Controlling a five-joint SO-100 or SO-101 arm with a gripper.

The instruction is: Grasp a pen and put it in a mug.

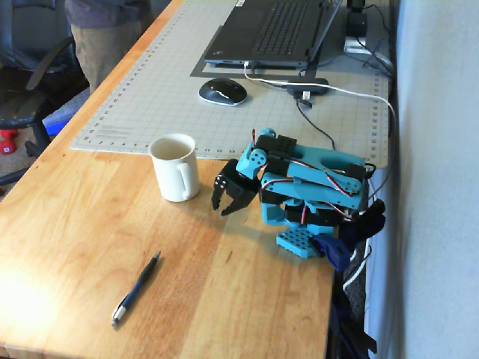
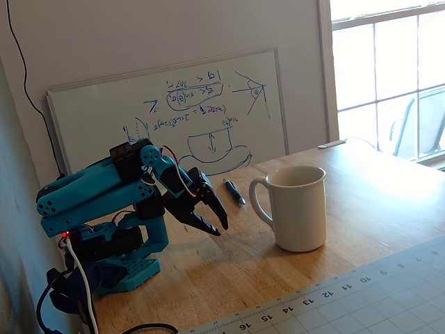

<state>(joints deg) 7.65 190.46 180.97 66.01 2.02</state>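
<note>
Arm folded at its base; gripper (image 1: 228, 200) empty, black fingers slightly spread, hanging just beside the mug (image 1: 175, 167). Pen (image 1: 136, 287) lies flat on the wood, well apart, near the table's front edge. Best approach: reach out, straddle the barrel crosswise mid-length.

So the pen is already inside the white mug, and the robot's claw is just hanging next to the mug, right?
Not quite. The pen isn't in the mug; it's lying flat on the wooden table, well away from the mug. The fixed view looking down the table shows it best. The rest is right: the gripper hangs beside the mug, holding nothing.
</note>
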